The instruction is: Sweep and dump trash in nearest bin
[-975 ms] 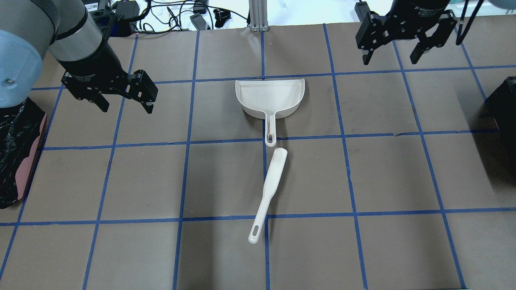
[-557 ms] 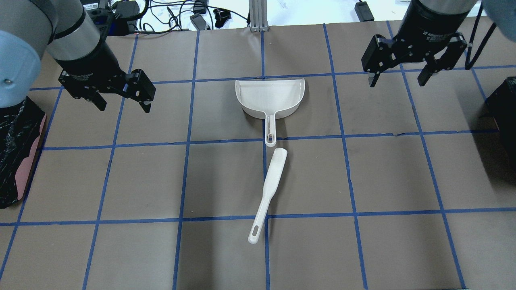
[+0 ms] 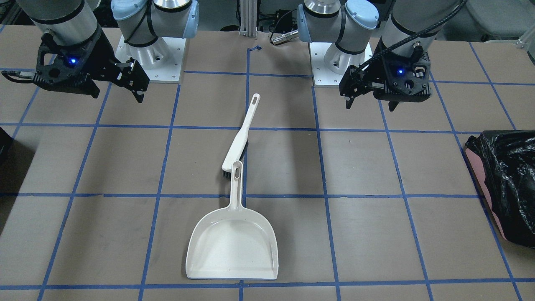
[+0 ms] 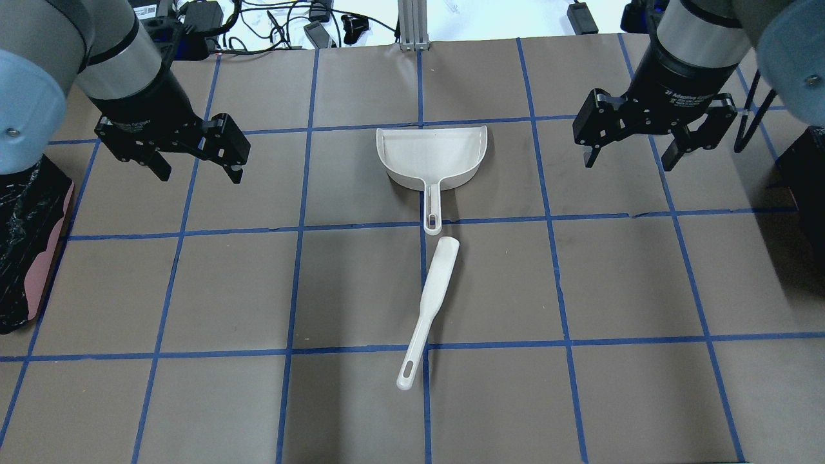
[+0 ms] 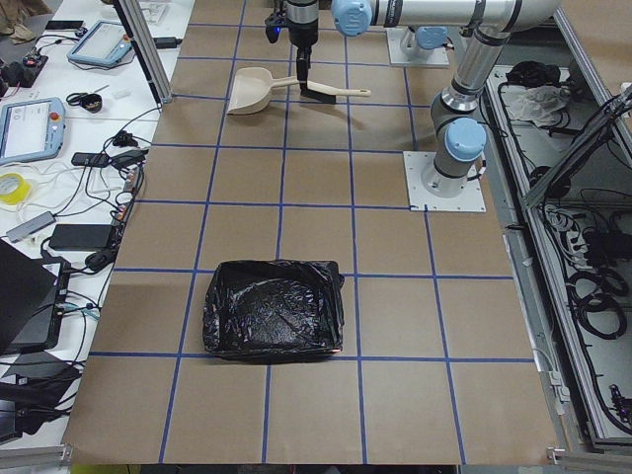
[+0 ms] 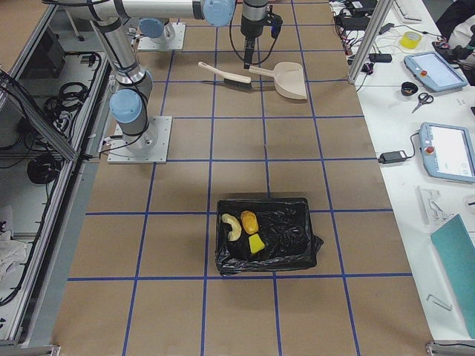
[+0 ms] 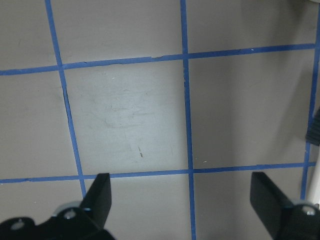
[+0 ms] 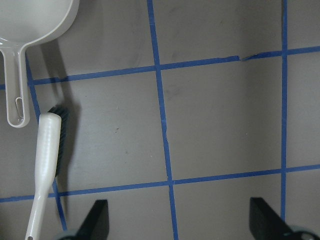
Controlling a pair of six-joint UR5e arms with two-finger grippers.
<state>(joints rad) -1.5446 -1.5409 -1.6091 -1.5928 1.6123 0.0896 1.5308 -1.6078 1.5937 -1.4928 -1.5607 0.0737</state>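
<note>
Both hands hang empty above the desk, fingers spread wide. In the overhead view the left hand (image 4: 198,173) is at about 9 o'clock of the white plastic dustpan (image 4: 432,158) and the right hand (image 4: 627,162) at 3 o'clock, each well apart from it. The dustpan lies flat with nothing in it, its handle pointing to 6 o'clock. Just past the handle's tip, near but not touching, lies the white long-handled brush (image 4: 428,303).

No trash shows on the desk. The lumpy yellow-brown lump (image 6: 249,221), the pale yellow crescent slice (image 6: 231,226) and the yellowish sponge piece (image 6: 255,245) all sit inside the black-bagged bin (image 6: 297,241) at the desk's 3 o'clock end. The other black-bagged bin (image 5: 272,308), at 9 o'clock, looks empty. The job seems done.

The risk left, I judge, is a hand travelling too low. The right one could snag the loose bag and spill the trash back out. Either could knock the brush into the dustpan.
</note>
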